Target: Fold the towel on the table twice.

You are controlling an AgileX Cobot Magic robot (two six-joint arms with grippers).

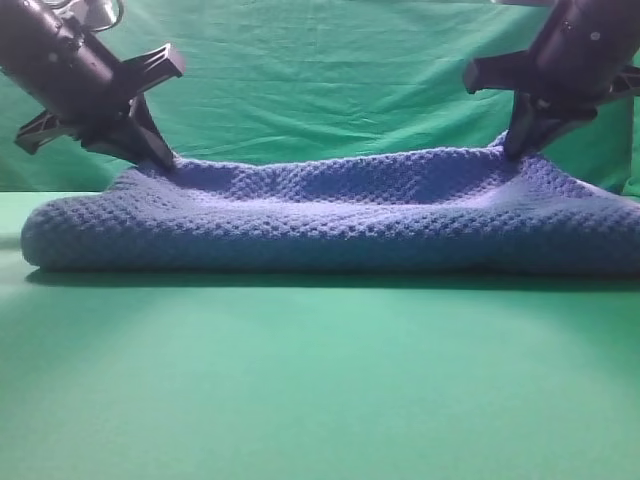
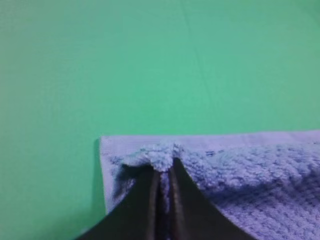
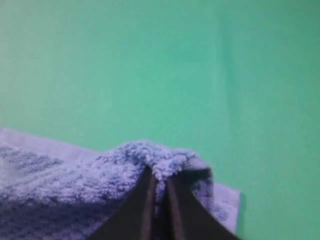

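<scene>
The blue waffle-knit towel [image 1: 330, 215] lies folded over across the green table [image 1: 320, 380], its rounded fold facing the front. My left gripper [image 1: 160, 155] is down on the towel's far left corner, jaws shut with a pinch of towel [image 2: 162, 157] bunched between the black fingers [image 2: 145, 200]. At the far right corner my right gripper [image 1: 518, 148] holds the towel [image 3: 160, 160] the same way, its fingers [image 3: 142, 205] shut on a puckered tuft. In both wrist views a lower towel layer shows under the pinched corner.
A wrinkled green cloth backdrop [image 1: 330, 90] hangs behind the table. Bare green table surface stretches in front of the towel to the near edge. The towel's right end runs out of the exterior view.
</scene>
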